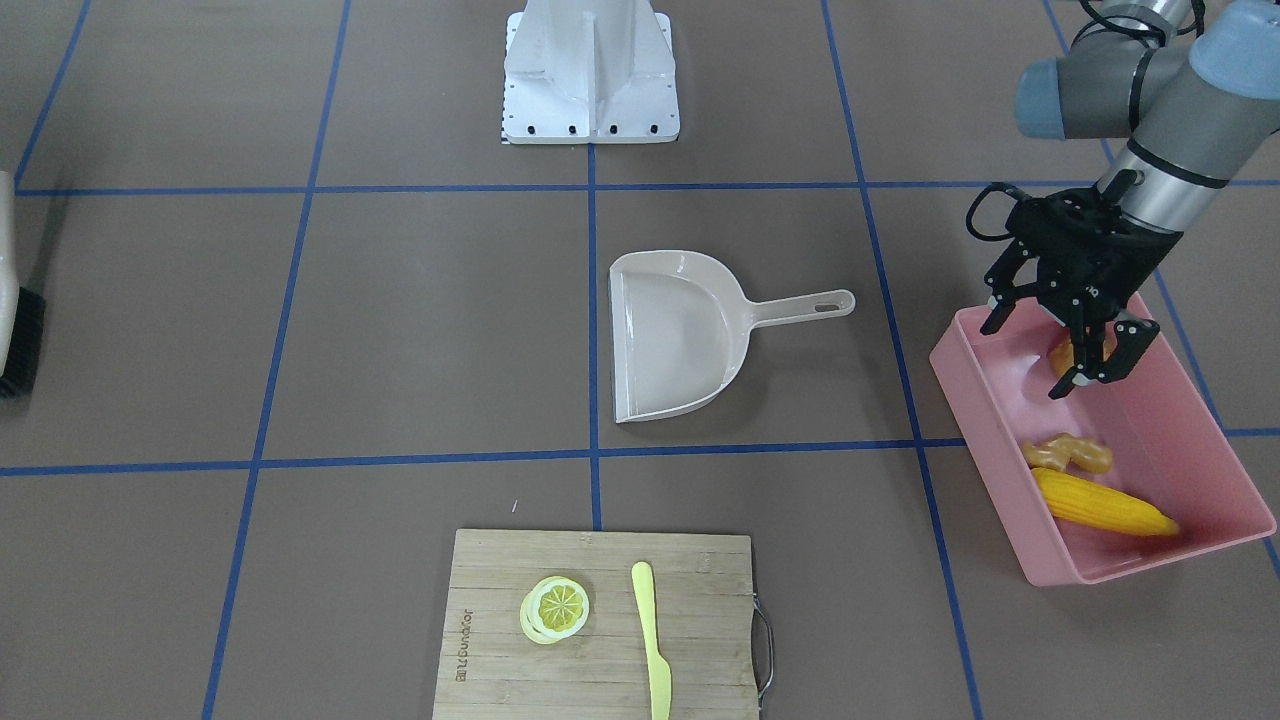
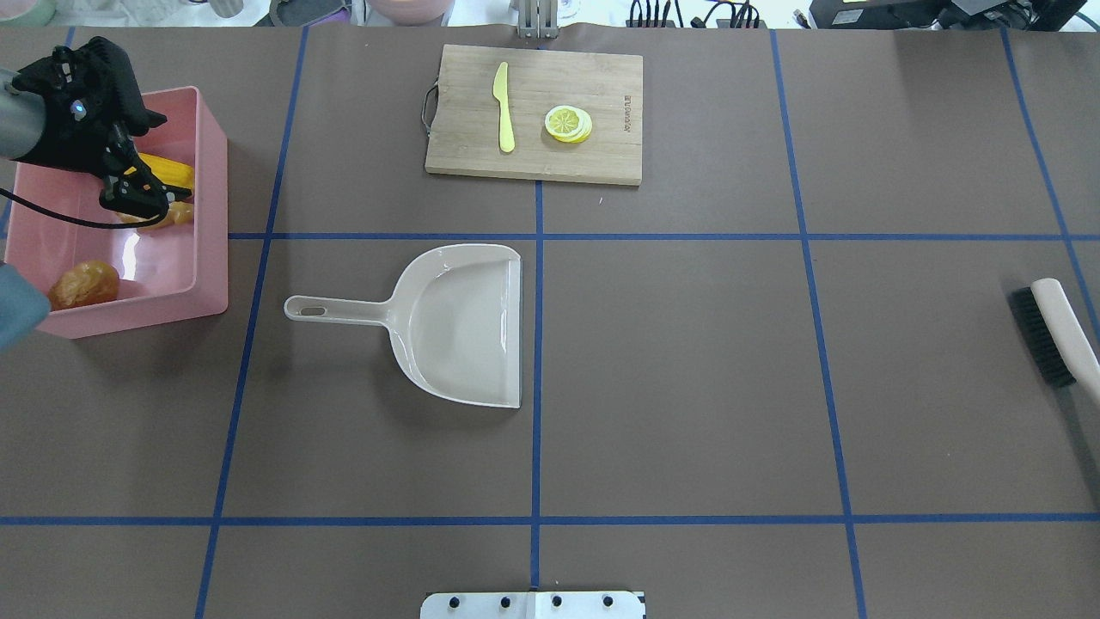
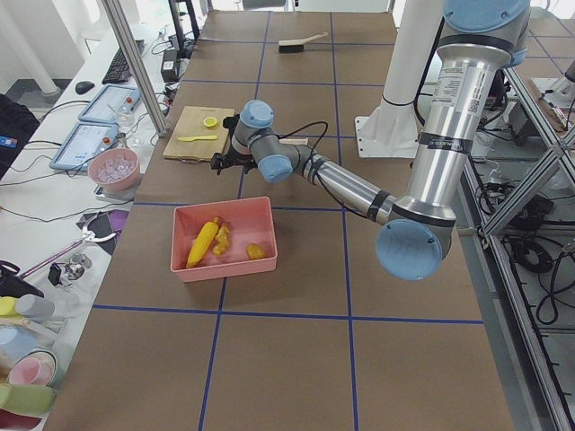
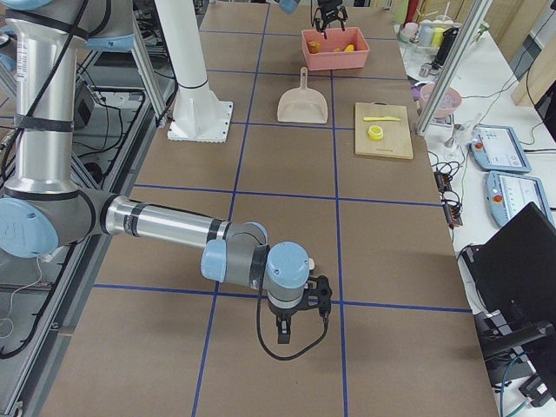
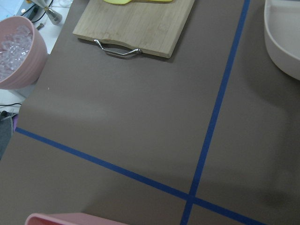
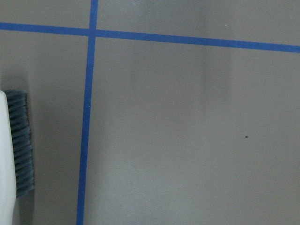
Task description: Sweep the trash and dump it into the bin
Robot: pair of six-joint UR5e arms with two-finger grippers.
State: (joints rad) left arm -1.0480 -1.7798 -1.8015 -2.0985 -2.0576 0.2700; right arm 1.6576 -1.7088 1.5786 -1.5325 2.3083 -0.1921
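Brown table [image 2: 687, 387], blue tape grid [image 2: 687, 236], pink bin [image 2: 213, 223], cluttered side bench [image 3: 54, 193]

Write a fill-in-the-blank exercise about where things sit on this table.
1. The corn, ginger and potato all lie in the pink ____.
2. The dustpan on the table is ____.
3. The lemon slice and knife lie on the wooden ____.
4. The left gripper hangs ____ over the bin, holding nothing.

Missing words: bin; empty; board; open.
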